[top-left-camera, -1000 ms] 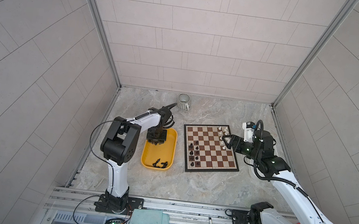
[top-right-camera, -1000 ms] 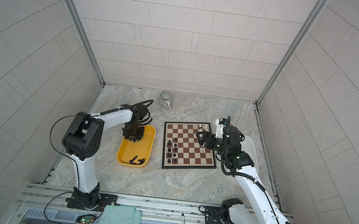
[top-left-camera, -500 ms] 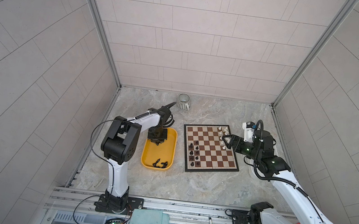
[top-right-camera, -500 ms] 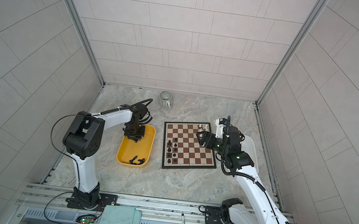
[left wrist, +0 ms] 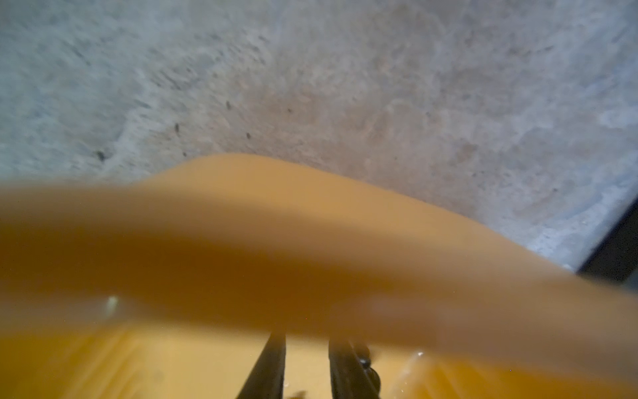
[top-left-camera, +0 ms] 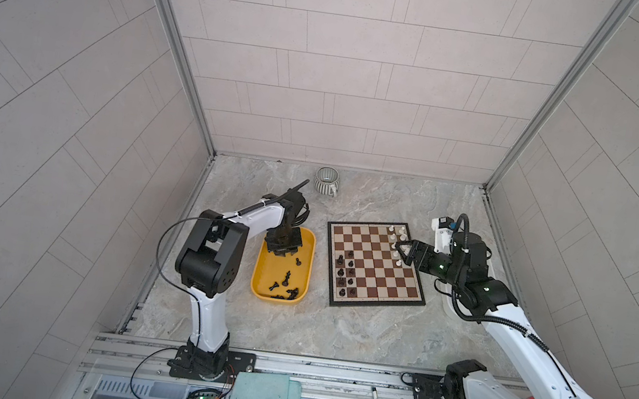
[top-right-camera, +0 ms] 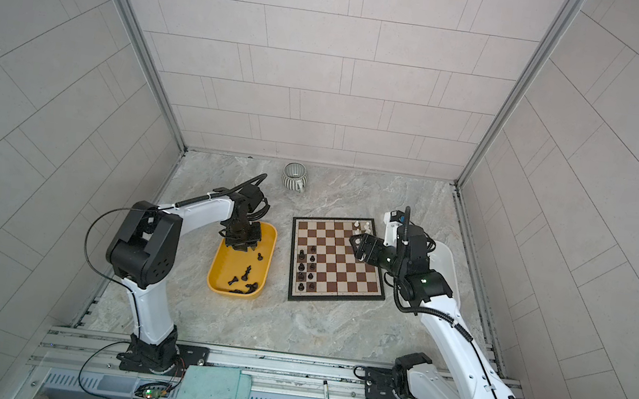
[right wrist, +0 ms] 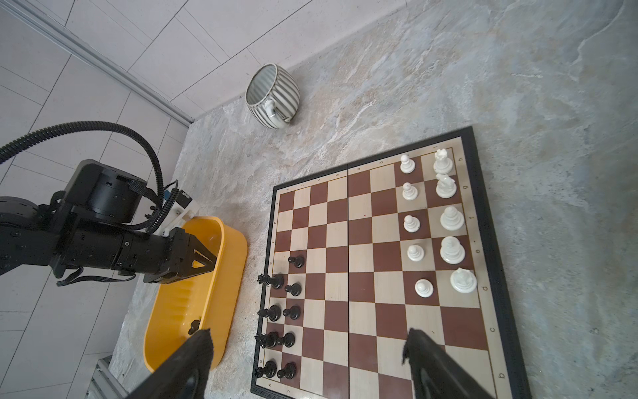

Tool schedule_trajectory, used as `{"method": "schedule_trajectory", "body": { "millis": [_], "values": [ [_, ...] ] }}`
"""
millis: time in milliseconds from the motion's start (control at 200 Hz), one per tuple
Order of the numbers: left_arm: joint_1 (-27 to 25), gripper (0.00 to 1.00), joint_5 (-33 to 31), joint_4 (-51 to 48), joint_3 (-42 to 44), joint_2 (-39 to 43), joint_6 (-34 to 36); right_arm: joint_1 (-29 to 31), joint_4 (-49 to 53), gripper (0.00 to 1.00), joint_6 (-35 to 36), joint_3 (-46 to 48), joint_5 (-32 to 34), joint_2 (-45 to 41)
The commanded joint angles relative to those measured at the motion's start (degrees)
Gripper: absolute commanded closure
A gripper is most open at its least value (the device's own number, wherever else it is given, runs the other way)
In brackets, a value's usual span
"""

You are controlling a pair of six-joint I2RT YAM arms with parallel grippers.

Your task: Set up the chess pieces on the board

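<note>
Left gripper [top-left-camera: 281, 250] barely shifts, low in tray [top-left-camera: 264, 269]; right gripper [right wrist: 307, 340] holds still.
We see left jaws narrow, grip unclear; right jaws wide, empty over board [top-left-camera: 373, 272]. Black pieces [right wrist: 276, 281] and white pieces [right wrist: 451, 218] line opposite edges; more black lie in tray.

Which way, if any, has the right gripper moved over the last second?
No. The right gripper stays open over the same right-hand edge of the chessboard in both top views.

White links [top-left-camera: 207, 320], black joints [top-left-camera: 208, 265], corrugated cables [right wrist: 103, 124]
</note>
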State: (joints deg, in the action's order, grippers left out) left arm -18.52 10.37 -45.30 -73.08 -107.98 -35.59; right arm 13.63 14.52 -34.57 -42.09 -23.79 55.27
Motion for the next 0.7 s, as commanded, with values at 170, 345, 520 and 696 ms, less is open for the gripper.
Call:
{"method": "schedule_trajectory", "body": {
  "millis": [170, 345, 520, 696],
  "values": [
    [-0.52, 0.51, 2.33, -4.46, -0.12, 4.56, 1.27, 0.35, 1.38, 0.11, -0.02, -0.95, 0.47, -1.21],
    [-3.21, 0.49, 3.57, -3.77, -0.01, 5.29, 0.35, 0.35, 1.21, 0.1, -0.11, -0.98, 0.28, -0.78],
    [-4.05, 0.49, 3.44, -4.72, -0.95, 2.82, 1.14, 0.39, 1.46, 0.1, 0.02, -1.24, 0.13, -0.42],
    [-4.83, 0.49, 5.4, -3.61, -1.63, 1.51, -0.14, 0.36, 1.78, 0.1, 0.28, -1.15, 0.47, -0.52]
  ]
}}
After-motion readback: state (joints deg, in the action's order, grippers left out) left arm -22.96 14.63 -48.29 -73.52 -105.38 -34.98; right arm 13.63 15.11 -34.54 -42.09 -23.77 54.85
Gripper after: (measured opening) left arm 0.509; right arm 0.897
